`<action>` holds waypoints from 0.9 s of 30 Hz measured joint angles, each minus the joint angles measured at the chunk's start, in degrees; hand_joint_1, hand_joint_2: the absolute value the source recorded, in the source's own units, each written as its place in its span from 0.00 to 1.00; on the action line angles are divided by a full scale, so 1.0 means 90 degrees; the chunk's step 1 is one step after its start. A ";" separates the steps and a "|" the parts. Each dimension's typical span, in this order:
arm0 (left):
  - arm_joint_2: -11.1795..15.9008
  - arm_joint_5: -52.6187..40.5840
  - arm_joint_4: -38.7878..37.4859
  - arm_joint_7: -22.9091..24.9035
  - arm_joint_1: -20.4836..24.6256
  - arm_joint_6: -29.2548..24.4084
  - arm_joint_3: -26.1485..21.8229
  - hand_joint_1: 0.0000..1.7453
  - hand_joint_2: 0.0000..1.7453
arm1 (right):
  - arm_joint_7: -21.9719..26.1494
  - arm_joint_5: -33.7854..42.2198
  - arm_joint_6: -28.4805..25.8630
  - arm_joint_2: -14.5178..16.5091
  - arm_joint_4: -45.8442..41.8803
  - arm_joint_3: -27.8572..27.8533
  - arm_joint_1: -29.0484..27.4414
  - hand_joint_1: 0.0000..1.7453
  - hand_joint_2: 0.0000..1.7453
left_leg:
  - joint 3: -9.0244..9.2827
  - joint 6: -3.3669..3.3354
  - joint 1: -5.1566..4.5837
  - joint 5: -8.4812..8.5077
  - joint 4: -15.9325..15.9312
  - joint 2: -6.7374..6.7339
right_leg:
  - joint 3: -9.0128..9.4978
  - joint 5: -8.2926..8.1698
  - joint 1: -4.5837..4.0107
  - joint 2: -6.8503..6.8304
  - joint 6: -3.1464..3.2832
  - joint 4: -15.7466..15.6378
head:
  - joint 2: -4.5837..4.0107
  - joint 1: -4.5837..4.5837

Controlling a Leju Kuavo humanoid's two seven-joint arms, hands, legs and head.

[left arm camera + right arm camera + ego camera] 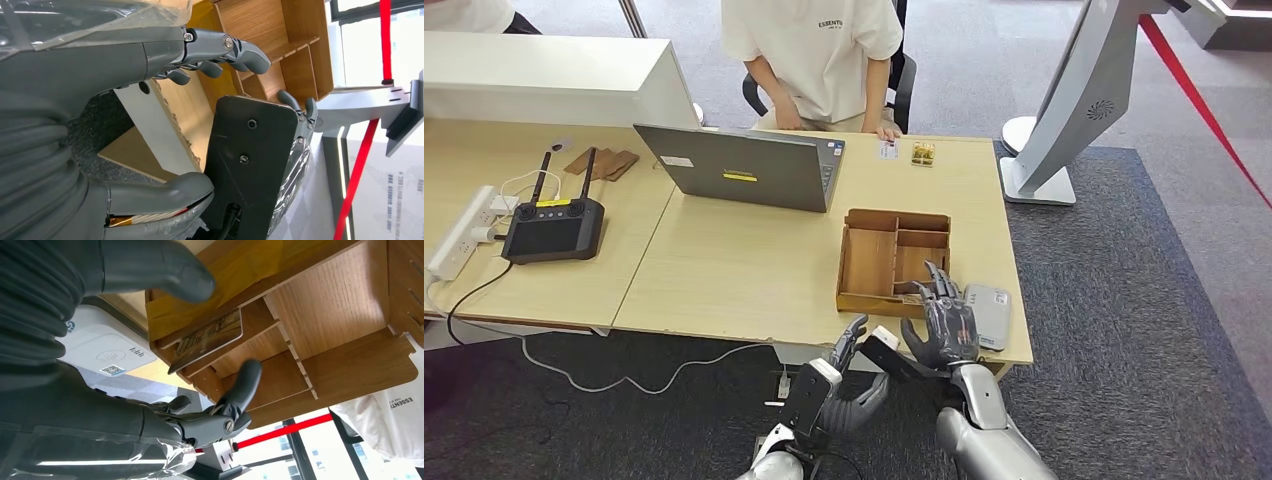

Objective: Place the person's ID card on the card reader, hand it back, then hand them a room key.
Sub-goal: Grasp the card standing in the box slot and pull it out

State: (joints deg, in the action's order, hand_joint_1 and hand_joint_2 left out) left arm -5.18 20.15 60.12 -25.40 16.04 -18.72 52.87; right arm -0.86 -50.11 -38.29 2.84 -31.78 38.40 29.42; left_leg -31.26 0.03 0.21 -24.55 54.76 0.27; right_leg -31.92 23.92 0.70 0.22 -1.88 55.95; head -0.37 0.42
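I see the left hand [849, 352] below the near edge of the light wooden desk [724, 270], fingers spread, holding nothing; in its wrist view the right arm's black wrist plate sits just past its thumb. Up and to the right of it, touching the right hand's fingertips, is the brown wooden divided tray [894, 260]. My right hand [944, 320] is at the tray's near right corner, fingers loosely spread and reaching over the tray's front wall. In the right wrist view a brown patterned room key card [207, 337] lies in the tray compartment just ahead of the thumb; one finger [245, 382] sits in the next slot. I can't tell whether the hand has any grip on the card. The grey flat card reader [989, 315] lies on the desk just right of the right hand. Far from both hands, at the desk's far edge, a small white ID card [887, 150] lies by the fingers of the person in a white T-shirt [824, 50].
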 joint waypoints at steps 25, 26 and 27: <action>-0.0017 -0.0002 -0.0050 -0.0081 0.0005 0.0032 -0.0002 0.00 1.00 | 0.0337 0.0217 -0.0002 0.0050 -0.0052 -0.0344 -0.0096 0.97 1.00 | 0.0000 0.0000 0.0000 0.0000 0.0000 0.0000 | 0.0000 0.0000 0.0000 0.0000 0.0000 0.0000 | 0.0000 -0.0001; -0.0017 -0.0004 -0.0050 -0.0075 0.0005 0.0044 -0.0002 0.00 1.00 | 0.0341 0.0189 -0.0002 0.0050 -0.0072 -0.0377 -0.0113 0.99 1.00 | 0.0001 0.0000 0.0000 0.0000 0.0000 0.0000 | 0.0000 0.0000 0.0000 0.0000 0.0000 0.0000 | 0.0000 0.0000; -0.0017 -0.0005 -0.0050 -0.0067 0.0005 0.0054 -0.0002 0.00 1.00 | 0.0356 0.0146 -0.0002 0.0049 -0.0097 -0.0413 -0.0131 1.00 1.00 | 0.0001 0.0000 0.0000 0.0000 0.0000 0.0000 | 0.0000 0.0000 0.0000 0.0000 0.0000 0.0000 | 0.0000 0.0000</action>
State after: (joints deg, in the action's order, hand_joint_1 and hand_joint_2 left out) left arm -5.33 20.10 59.67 -26.01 16.09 -18.23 52.85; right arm 2.35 -48.79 -38.32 3.28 -32.65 34.69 28.25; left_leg -31.25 0.03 0.21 -24.54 54.76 0.27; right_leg -31.92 23.92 0.69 0.22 -1.88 55.95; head -0.37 0.42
